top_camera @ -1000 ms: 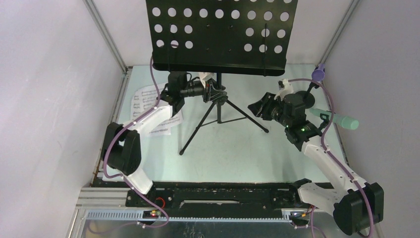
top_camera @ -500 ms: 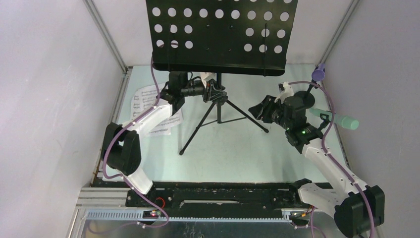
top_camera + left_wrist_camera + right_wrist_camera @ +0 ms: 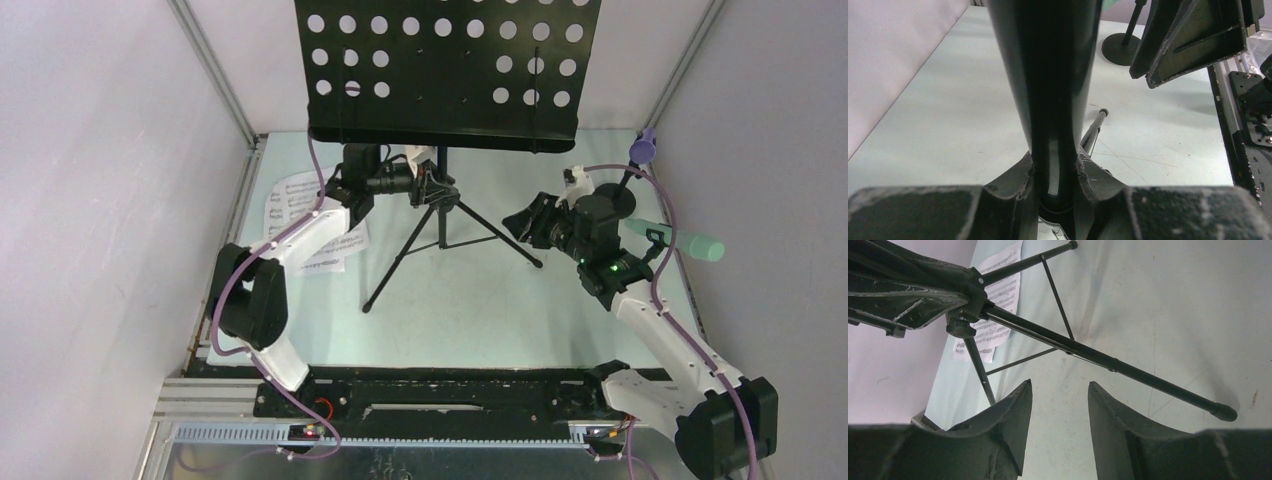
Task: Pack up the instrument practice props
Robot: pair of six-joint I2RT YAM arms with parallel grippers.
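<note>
Since a second ago the right arm (image 3: 660, 330) has shifted its shoulder slightly toward the near right corner. The right fingers (image 3: 522, 218) stay almost where they were, and the left arm has hardly moved.

The pale desk (image 3: 470, 300) lies under both sets of fingers. The black music rack (image 3: 440, 70) stands upright on it, its perforated plate above and beyond the left fingers (image 3: 428, 188). These are closed tight on the rack's pole (image 3: 1048, 75), just above the point where the tripod legs spread. In the left wrist view the pole fills the gap between the two pads, touching both.

The right fingers are parted with a moderate gap and hold nothing. They hover near the right tripod leg (image 3: 1108, 365), which runs slantwise beyond their tips without touching them. Its rubber foot rests on the desk to one side of them.

The white sheet-music pages (image 3: 300, 215) lie flat on the desk behind the left fingers, partly under that arm. In the right wrist view they are well beyond the right fingers, past the tripod.

The mint-green microphone (image 3: 690, 243) and the purple microphone (image 3: 645, 148) are behind the right fingers, beside the right wrist. A round-based mic holder (image 3: 1120, 47) stands on the desk well ahead of the left fingers.
</note>
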